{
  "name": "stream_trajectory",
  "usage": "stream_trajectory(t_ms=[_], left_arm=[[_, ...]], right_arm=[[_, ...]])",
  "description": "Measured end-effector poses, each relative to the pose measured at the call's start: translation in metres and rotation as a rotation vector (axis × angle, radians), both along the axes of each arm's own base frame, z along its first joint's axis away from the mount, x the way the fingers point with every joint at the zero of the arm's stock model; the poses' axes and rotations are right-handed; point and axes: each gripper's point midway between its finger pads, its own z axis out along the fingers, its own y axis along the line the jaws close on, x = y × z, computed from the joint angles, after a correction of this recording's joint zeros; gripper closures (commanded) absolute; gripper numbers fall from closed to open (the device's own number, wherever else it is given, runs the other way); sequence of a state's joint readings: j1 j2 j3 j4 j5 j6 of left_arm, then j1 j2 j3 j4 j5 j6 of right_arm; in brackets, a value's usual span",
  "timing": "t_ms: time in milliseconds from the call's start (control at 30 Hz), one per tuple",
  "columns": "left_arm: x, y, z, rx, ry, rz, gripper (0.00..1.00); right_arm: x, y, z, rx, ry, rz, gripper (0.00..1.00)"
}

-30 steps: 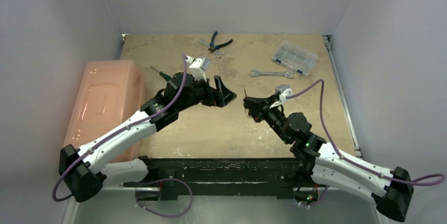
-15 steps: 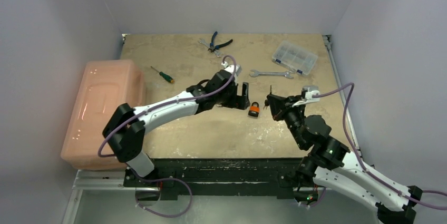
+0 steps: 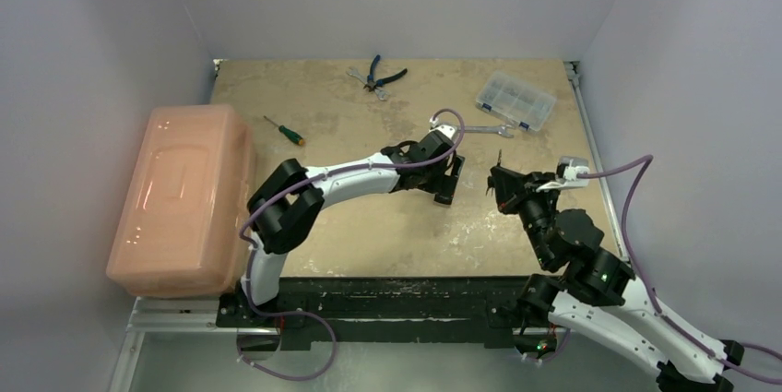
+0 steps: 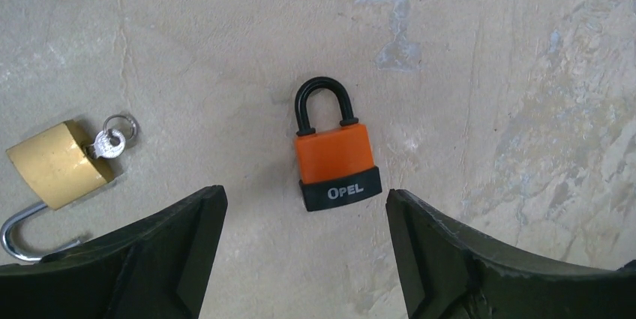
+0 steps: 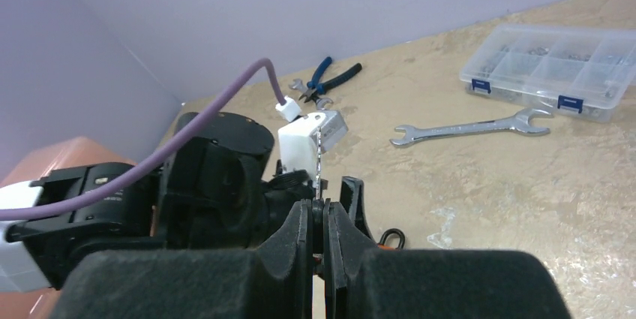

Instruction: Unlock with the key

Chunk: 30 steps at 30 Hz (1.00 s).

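Note:
An orange padlock [image 4: 335, 157] with a black shackle and a black "OPEL" base lies flat on the table. My left gripper [image 4: 304, 195] hangs open just above it, one finger on each side of its base and neither touching it. In the top view that gripper [image 3: 448, 180] covers the padlock. My right gripper [image 5: 319, 210] is shut on the key [image 5: 319, 161], whose thin blade sticks up from the pads. It hovers [image 3: 501, 185] a short way right of the left gripper. The padlock's shackle [image 5: 391, 238] peeks out past the right fingers.
A brass padlock [image 4: 56, 173] with an open shackle and a key ring lies left of the orange one. At the back are a wrench [image 3: 475, 129], a clear parts box [image 3: 515, 100], pliers [image 3: 380, 74] and a screwdriver [image 3: 283, 130]. A pink bin [image 3: 184, 194] stands at the left.
My left arm has reached to the right and now covers the orange padlock, its jaws a little narrower. My right arm has drawn back to the right with the key.

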State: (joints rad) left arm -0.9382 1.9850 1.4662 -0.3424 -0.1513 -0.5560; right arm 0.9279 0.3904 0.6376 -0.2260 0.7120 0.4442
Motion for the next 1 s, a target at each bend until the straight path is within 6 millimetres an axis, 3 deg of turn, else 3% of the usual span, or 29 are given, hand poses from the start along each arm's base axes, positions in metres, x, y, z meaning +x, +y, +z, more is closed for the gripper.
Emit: stream_trajectory(t_ms=[467, 767, 1000], left_arm=[[0.002, -0.029, -0.023, 0.121, -0.028, -0.015, 0.24], [-0.006, -0.026, -0.044, 0.206, -0.029, -0.004, 0.30], [-0.002, -0.026, -0.046, 0.215, -0.031, 0.028, 0.33]], right_arm=[[-0.001, -0.004, -0.002, -0.002, 0.008, -0.009, 1.00], [-0.002, -0.003, -0.004, 0.000, 0.013, -0.005, 1.00], [-0.002, -0.003, -0.004, 0.004, 0.015, -0.004, 1.00]])
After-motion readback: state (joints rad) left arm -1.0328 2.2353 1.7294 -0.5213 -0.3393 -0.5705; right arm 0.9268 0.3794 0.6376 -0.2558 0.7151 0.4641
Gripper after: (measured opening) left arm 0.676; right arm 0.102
